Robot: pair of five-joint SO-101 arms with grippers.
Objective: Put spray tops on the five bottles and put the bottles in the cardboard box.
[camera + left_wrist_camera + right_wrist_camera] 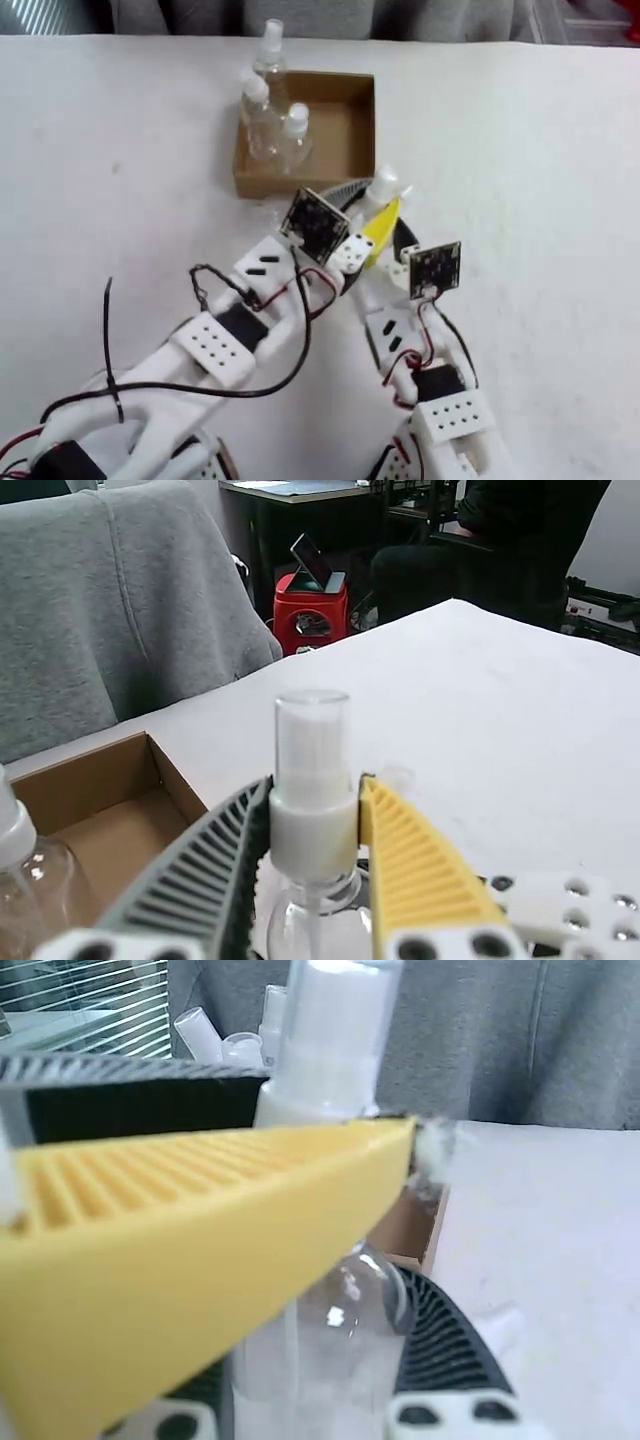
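Left gripper is clamped on the stiff spray top collar mid-frame, while right gripper hugs the probably light, slick bottle below.

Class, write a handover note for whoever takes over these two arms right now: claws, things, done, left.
Left claw: shut on the white spray top of a clear plastic bottle.
Right claw: shut on that bottle's body, just outside the brown cardboard box.
Done: three topped bottles stand in the box.
Left: confirm this top is seated, box the bottle, then the fifth.
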